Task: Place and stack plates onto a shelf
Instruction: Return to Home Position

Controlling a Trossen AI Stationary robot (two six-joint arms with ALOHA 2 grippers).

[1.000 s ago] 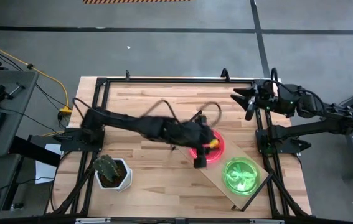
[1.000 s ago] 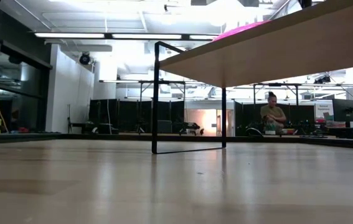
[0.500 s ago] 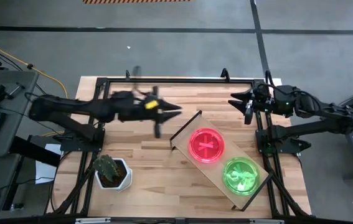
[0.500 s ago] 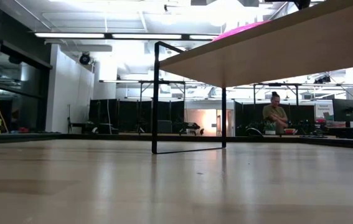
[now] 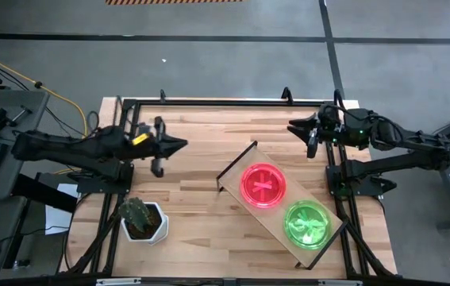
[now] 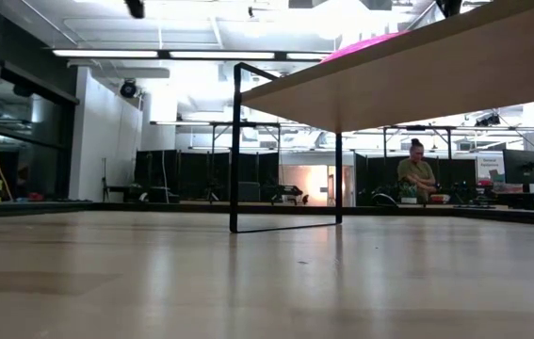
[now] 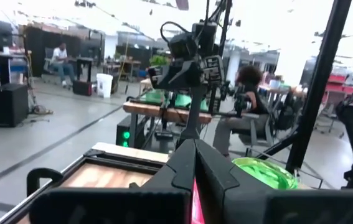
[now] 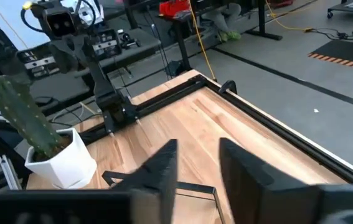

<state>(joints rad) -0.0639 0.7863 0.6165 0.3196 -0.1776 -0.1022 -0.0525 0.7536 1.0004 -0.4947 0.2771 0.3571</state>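
Observation:
The shelf, a long light-wood board on dark end frames, stands slantwise on the table's right half. A pink plate and a green plate lie flat on its top, side by side. The low view shows the board's underside and the pink plate's rim above it. My left gripper hangs shut over the table's left part, well clear of the shelf, pointing across the table toward the right arm. My right gripper hovers open near the far right corner, holding nothing.
A cactus in a white pot stands near the front left corner and also shows in the right wrist view. Dark frame rails run along the table's edges. Bare wood lies between the pot and the shelf. A person sits far behind the table.
My left gripper has drawn back from above the pink plate toward the table's left edge, leaving that plate lying on the shelf. My right gripper has shifted a little toward the table's left. The plates and the shelf have stayed put.

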